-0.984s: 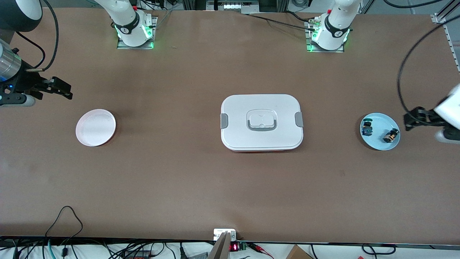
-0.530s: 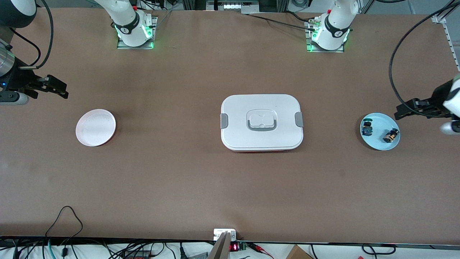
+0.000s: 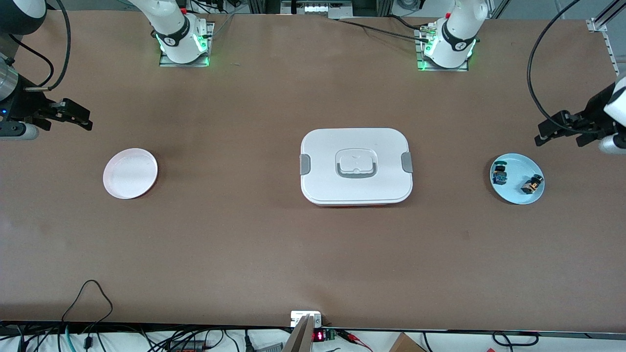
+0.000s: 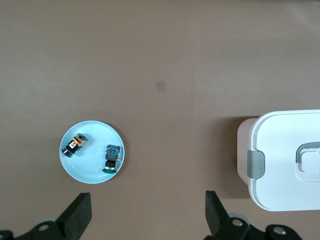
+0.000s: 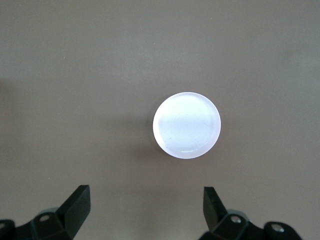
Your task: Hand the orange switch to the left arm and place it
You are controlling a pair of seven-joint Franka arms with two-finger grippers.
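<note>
**Table state: both arms raised, switch on blue plate**

Brown table [image 3: 244,234], in front-view order: right gripper [image 3: 73,115] spread, risen over bare table; pink plate [image 3: 130,173]; white box [image 3: 356,165]; blue plate [image 3: 517,194] holding the orange switch [image 3: 532,184]; left gripper [image 3: 555,129] spread, withdrawn upward, suggesting placement complete.

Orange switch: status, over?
Orange switch on blue plate, beside green switch. Left gripper open, over bare table by plate. Right gripper open, waiting near pink plate. Nothing blocking.
</note>
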